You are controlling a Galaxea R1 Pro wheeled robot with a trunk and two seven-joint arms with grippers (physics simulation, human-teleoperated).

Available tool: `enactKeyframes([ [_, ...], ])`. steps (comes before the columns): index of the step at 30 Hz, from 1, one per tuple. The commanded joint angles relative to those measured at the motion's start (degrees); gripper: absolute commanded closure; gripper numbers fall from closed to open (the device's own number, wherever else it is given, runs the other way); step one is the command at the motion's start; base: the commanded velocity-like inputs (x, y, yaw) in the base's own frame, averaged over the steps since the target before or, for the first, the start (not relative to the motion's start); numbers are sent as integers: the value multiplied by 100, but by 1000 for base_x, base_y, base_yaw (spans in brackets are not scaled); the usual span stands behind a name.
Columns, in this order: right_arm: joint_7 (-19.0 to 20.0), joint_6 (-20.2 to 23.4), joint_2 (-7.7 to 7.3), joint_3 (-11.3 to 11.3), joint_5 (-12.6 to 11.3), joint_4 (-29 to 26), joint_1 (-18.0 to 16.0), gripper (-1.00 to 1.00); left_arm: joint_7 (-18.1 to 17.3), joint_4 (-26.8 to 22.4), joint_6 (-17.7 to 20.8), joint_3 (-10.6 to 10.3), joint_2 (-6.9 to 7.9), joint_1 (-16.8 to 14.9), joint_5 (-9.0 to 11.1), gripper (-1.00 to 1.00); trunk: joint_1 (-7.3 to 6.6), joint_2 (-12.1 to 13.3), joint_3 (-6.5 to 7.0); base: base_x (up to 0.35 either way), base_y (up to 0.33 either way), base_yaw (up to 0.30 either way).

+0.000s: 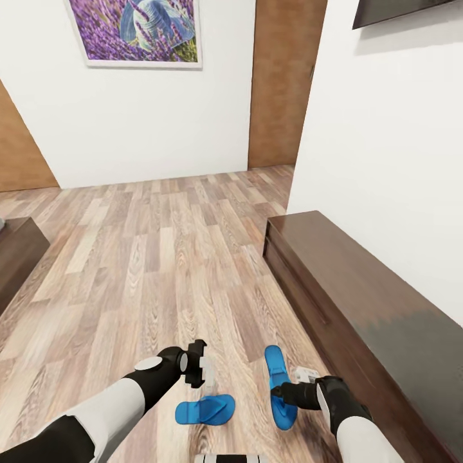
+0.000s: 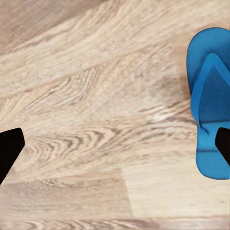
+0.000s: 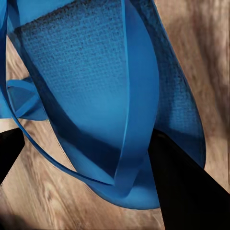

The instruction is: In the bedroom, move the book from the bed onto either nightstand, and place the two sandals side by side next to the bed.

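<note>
Right pincer pinching sandal strap; left pincer spread, pointing down above floor.

Brown wood-plank floor runs from the white far wall toward us. One blue sandal lies flat on the planks, near and centre, turned crosswise. A second blue sandal sits just to its right, pointing away. A long dark sideboard stands on the floor along the right wall.
</note>
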Motion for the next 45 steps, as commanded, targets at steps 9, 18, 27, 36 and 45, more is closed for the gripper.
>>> enactKeyframes([
  [9,53,14,8,-48,28,-14,-6,100,-8,-11,18,-11,6,2,-23,-100,0,-2,-5,130,0,-166],
  [18,55,14,8,-50,27,-14,-6,100,-7,-15,22,-11,1,0,-23,-100,0,-2,-5,98,0,-87],
  [27,48,14,14,-50,29,-1,-6,100,-31,-14,63,-3,-32,-1,-23,-100,0,-2,-5,5,0,-4],
  [36,44,14,16,-53,37,3,-6,100,-20,-11,58,53,29,-2,-20,-100,18,-11,-160,0,0,0],
  [45,72,9,37,-63,-39,4,-6,100,-79,-10,-10,759,281,-7,-23,-100,42,-23,-360,0,0,0],
])
